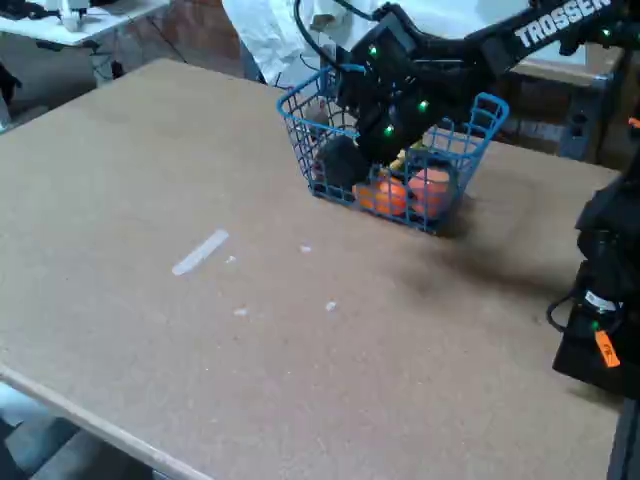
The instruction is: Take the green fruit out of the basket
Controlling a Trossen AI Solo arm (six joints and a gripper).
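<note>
While the arm is reaching down from the upper right of the fixed view, these points are showing:

Claw: the claw [345,160] is hanging over the basket at its left end; its black bulk is hiding the fingers, so whether they are apart or together cannot be told.
Green fruit: not visibly showing; the claw is covering the left part of the basket's inside, so its place cannot be told.
Orange fruits: two orange fruits [385,195] are lying side by side against the basket's near wall, just right of the claw.
Basket: the basket [470,145] is standing near the desk's far edge, right of middle.
Desk: the desk [200,330] is carrying a pale strip [200,251] left of middle.
</note>
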